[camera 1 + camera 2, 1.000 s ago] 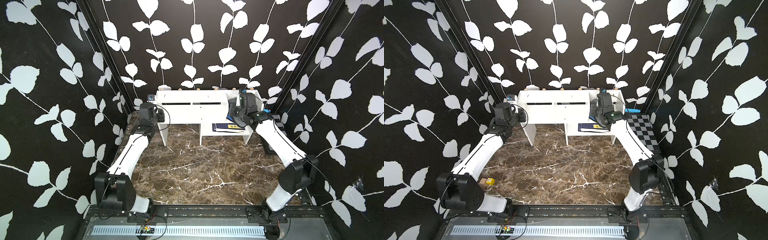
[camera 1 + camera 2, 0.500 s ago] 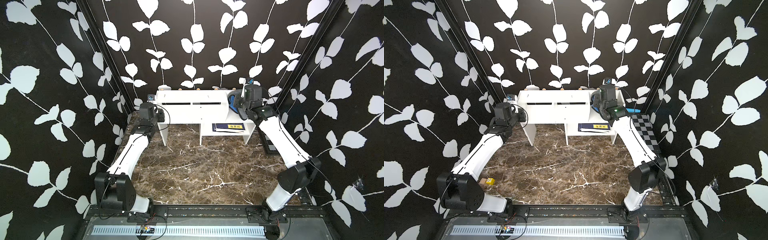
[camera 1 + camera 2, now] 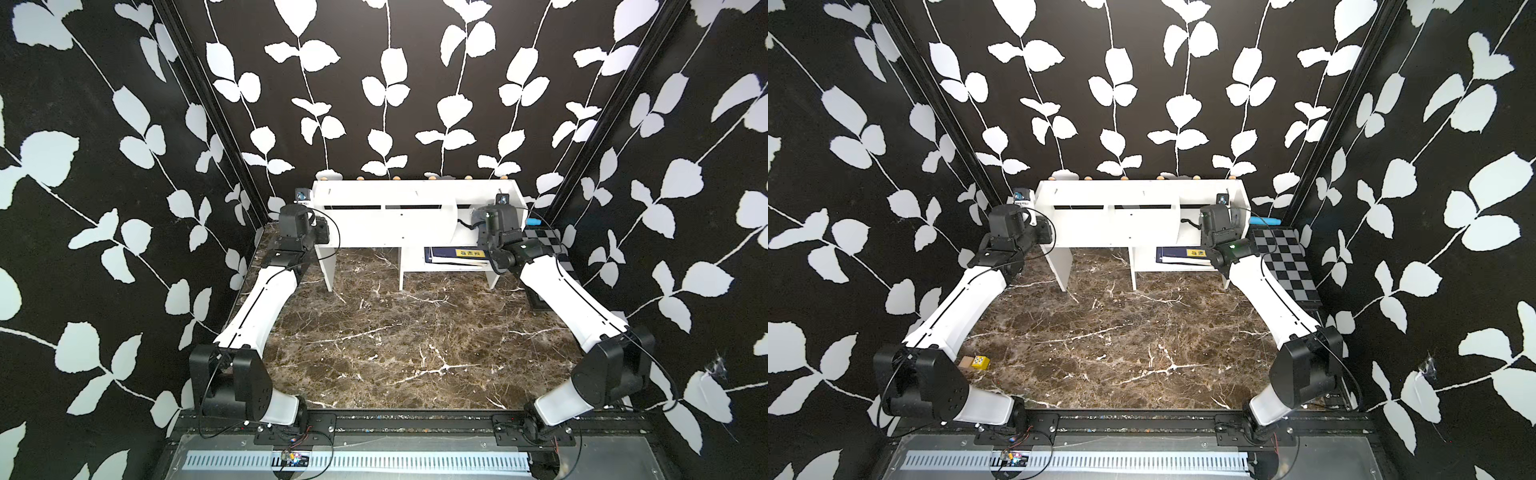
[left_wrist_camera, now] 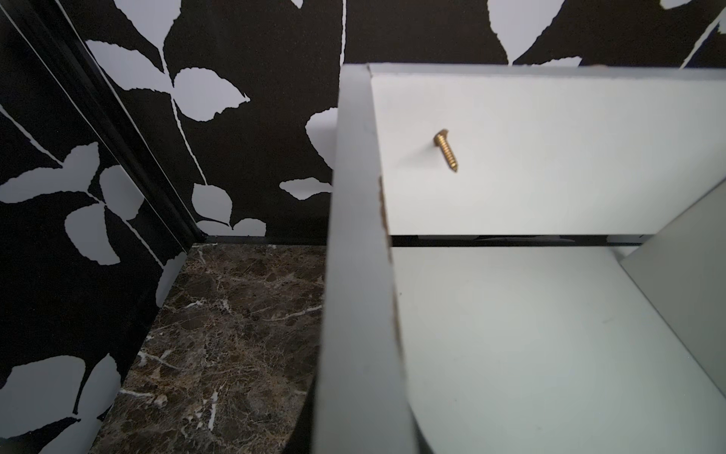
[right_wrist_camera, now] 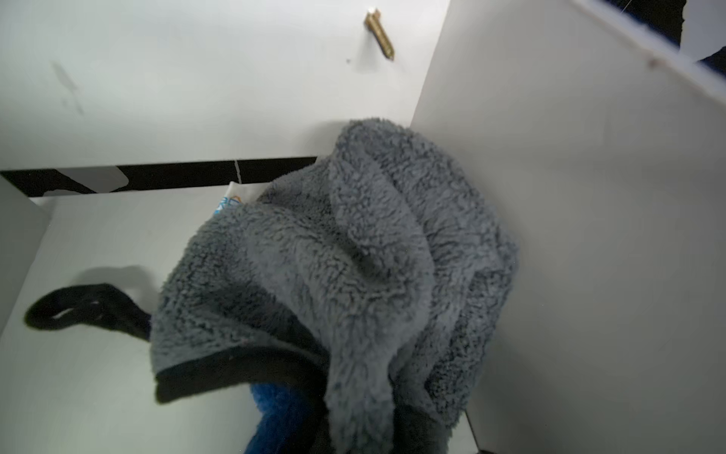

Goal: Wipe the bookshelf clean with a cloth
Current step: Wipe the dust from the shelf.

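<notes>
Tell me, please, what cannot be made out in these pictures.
- Right gripper fingers: the cloth covers them in the right wrist view; its own wrist hides them in both top views.
- Left gripper: all but the finger tips outside the left wrist view; too small beside the bookshelf in both top views to judge open or shut.
- Book label: too small to read in both top views.
- Cloth tag: mostly behind the cloth and blurred, right wrist view.

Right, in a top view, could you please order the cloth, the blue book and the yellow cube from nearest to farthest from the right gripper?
1. cloth: held by the right gripper, in the bookshelf, upper right.
2. blue book: lower compartment, beneath.
3. yellow cube: across the table, beside the left arm.
</notes>
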You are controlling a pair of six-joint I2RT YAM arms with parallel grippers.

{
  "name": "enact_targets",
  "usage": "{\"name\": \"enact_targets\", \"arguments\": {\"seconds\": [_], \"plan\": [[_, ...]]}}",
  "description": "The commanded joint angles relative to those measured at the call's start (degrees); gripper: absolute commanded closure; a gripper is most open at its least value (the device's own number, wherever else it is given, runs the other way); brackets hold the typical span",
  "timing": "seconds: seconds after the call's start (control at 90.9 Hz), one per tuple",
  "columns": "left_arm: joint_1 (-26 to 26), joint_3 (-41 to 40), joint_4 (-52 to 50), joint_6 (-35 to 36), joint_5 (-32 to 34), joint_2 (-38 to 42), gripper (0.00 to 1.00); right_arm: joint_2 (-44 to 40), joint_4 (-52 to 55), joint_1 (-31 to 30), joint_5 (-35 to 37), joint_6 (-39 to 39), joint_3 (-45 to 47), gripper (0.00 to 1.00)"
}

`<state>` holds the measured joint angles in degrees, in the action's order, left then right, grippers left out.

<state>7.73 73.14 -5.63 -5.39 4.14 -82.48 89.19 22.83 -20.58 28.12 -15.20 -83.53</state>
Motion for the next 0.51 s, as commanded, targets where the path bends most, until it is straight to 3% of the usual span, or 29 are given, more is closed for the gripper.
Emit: {"name": "enact_targets", "arguments": {"seconds": [0.0, 0.297, 0.495], "plan": [[-2.0, 0.7, -4.9, -7.7, 0.7, -0.8, 1.0, -0.1, -1.0, 0.1, -0.8, -0.7, -1.9, 1.0], [-2.0, 1.2, -5.3, -7.6, 0.1, -1.1, 1.0, 4.4, 4.2, 0.0, -1.2, 1.8, -19.5, 1.0], [-2.1, 1.4, -5.4, -7.2, -0.1, -1.1, 1.0, 6.8, 3.2, -2.1, -12.1, 4.6, -22.2, 1.0]]}}
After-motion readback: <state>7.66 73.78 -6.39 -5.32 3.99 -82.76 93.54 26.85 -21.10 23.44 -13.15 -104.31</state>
